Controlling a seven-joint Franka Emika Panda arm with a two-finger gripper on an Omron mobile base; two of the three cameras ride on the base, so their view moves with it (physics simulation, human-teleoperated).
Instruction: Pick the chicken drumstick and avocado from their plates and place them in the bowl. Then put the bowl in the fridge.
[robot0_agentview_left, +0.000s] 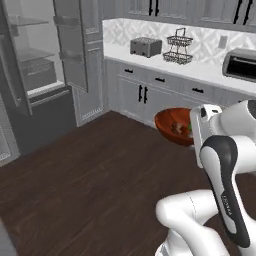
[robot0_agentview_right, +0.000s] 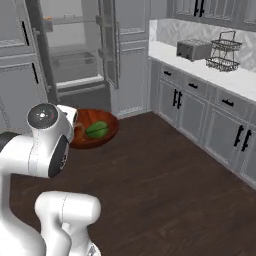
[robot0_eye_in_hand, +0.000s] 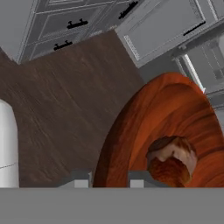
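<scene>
Clamping the glossy reddish-brown bowl's (robot0_eye_in_hand: 175, 113) rim, apparently, the gripper (robot0_eye_in_hand: 107, 181) carries drumstick (robot0_eye_in_hand: 171, 161) and avocado (robot0_agentview_right: 97, 129).

Bowl (robot0_agentview_right: 95, 131) up off the floor (robot0_agentview_right: 165, 190), in front of the arm, gripper (robot0_eye_in_hand: 105, 178) straddling its near rim. Avocado (robot0_agentview_right: 97, 129) and chicken drumstick (robot0_eye_in_hand: 171, 159) inside. Fridge (robot0_agentview_right: 75, 60) beyond, door (robot0_agentview_right: 109, 42) swung open. Counter (robot0_agentview_left: 165, 62) to the right, carrying toaster (robot0_agentview_left: 145, 47) and wire basket (robot0_agentview_left: 179, 47) side by side.

Bowl (robot0_agentview_left: 172, 126) held up off dark floor (robot0_agentview_left: 85, 185), tilted, hand end of arm (robot0_agentview_left: 220, 150) covering its right rim. Fridge (robot0_agentview_left: 45, 70) door open beyond. Fingers hidden.
</scene>
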